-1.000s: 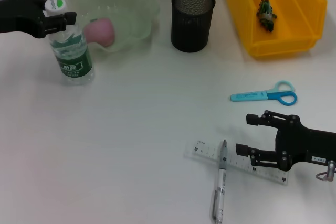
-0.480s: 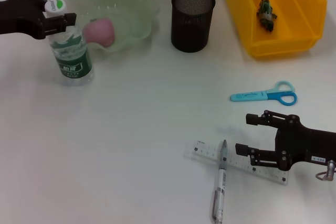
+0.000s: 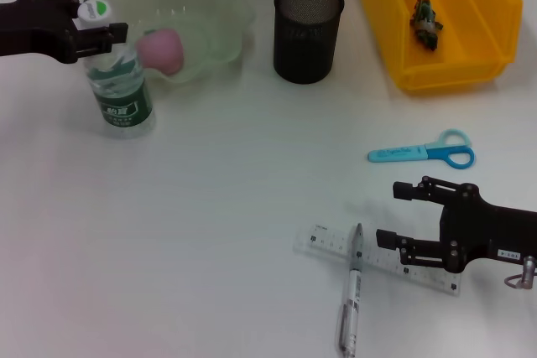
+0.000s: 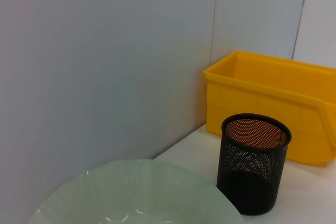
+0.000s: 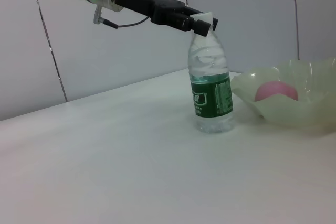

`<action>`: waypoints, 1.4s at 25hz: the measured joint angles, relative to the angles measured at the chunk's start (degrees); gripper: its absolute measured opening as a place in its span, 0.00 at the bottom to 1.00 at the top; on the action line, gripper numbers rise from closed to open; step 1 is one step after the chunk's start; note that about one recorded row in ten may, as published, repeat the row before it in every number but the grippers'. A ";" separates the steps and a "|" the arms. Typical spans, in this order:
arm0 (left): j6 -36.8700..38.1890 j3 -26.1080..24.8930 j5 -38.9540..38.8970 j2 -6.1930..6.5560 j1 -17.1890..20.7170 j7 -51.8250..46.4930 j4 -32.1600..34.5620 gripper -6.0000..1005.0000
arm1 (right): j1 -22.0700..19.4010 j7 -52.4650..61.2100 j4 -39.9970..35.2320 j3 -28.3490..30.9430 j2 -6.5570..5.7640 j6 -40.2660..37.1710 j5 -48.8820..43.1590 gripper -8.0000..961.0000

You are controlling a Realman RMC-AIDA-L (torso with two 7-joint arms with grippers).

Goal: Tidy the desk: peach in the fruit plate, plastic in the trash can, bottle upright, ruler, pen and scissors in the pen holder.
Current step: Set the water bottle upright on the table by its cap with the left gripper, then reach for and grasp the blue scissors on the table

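Observation:
A clear bottle with a green label stands almost upright on the desk, left of the fruit plate. My left gripper is shut on its white-capped neck; the right wrist view shows this too, with the bottle and the left gripper. The pink peach lies in the plate. The plastic lies in the yellow bin. The black mesh pen holder is empty. The blue scissors, clear ruler and pen lie flat. My right gripper is open over the ruler's right end.
The left wrist view shows the pen holder, the bin, the plate's rim and a grey wall behind them. The pen lies across the ruler near the desk's front edge.
The bottle's base has slid slightly right and the bottle stands straighter, with the left gripper on its neck. The right arm has not moved.

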 joint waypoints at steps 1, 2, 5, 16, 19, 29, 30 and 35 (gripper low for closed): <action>0.04 0.00 0.00 -0.01 0.00 0.00 0.00 0.45 | 0.00 0.00 0.00 0.00 0.00 0.00 0.00 0.82; 0.08 0.01 0.00 -0.02 0.00 -0.01 0.00 0.48 | -0.02 0.00 0.00 0.00 0.00 0.00 0.00 0.82; 0.10 0.03 -0.02 -0.03 0.01 -0.02 0.10 0.57 | -0.08 0.00 0.00 0.00 0.00 0.00 0.00 0.82; 2.30 -4.64 -11.03 -0.35 0.18 -1.57 4.39 0.80 | -0.08 0.01 0.00 0.00 0.00 0.00 0.00 0.82; 8.85 -5.45 -18.07 -0.06 0.86 -1.47 3.77 0.80 | -0.02 0.07 0.00 0.13 0.00 -0.04 0.03 0.82; 27.34 -1.14 -21.22 -1.62 2.24 8.72 -8.58 0.80 | 1.30 2.03 -0.37 0.62 -0.42 -0.52 0.09 0.81; 27.34 -1.14 -21.22 -1.62 2.24 8.72 -8.58 0.80 | 1.41 2.18 -0.39 0.62 -0.47 -0.53 0.10 0.81; 26.08 0.37 -16.67 -0.96 1.99 22.13 -22.23 0.80 | 1.69 2.71 -0.43 0.59 -0.80 -0.53 0.10 0.81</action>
